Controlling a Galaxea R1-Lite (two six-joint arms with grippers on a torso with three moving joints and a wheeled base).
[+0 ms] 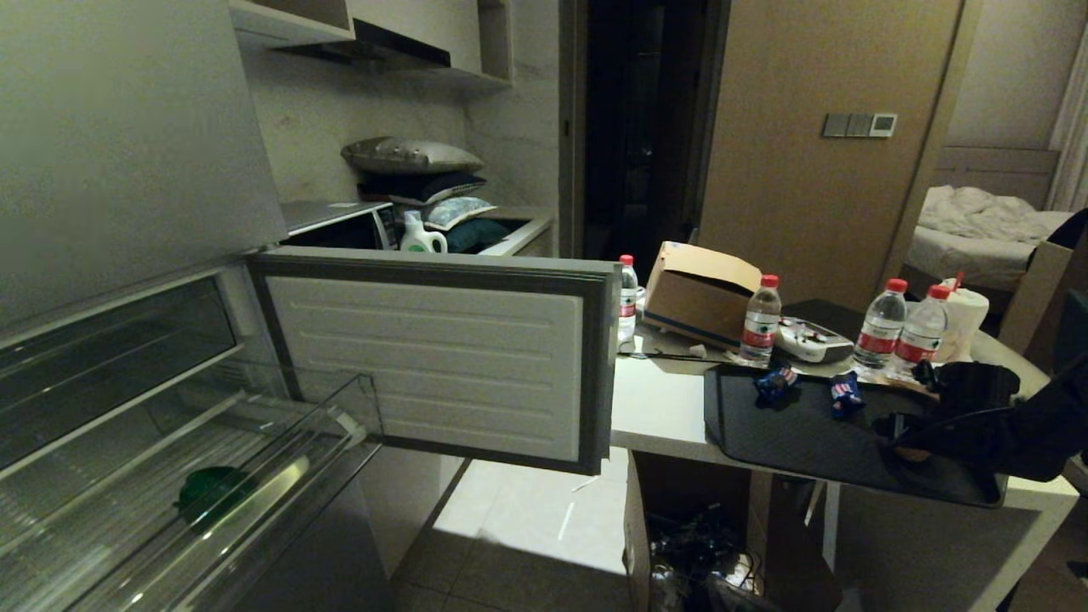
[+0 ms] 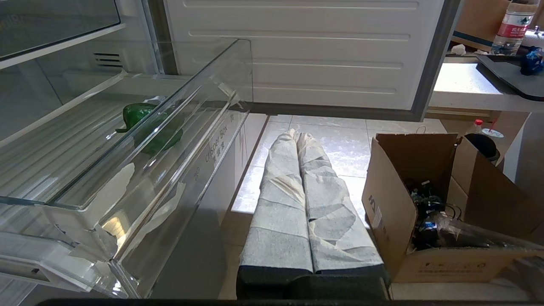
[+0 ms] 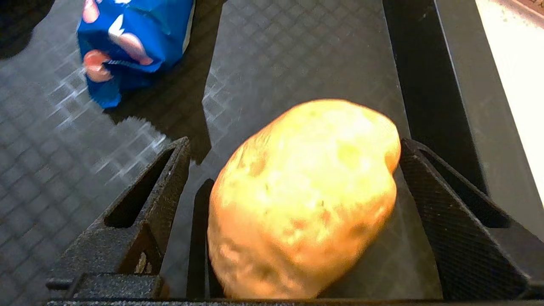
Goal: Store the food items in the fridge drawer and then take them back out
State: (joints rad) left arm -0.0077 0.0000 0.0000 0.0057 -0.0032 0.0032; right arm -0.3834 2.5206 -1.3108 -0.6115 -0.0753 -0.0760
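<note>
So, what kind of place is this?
Probably a small apartment or hotel suite kitchenette: an open fridge with a clear drawer, a microwave on the counter, and an unmade bed through the doorway.

Dim kitchen: pale tiled floor (image 1: pixel 527 518) at lower centre, a dark doorway (image 1: pixel 637 127) upper centre, a tan wall (image 1: pixel 807 170) with switches (image 1: pixel 858 125), and an unmade bed (image 1: pixel 977 225) far right.

Potato (image 3: pixel 304 199) on dark tray, green pepper (image 2: pixel 148 125) in open drawer (image 2: pixel 204 140)
</note>
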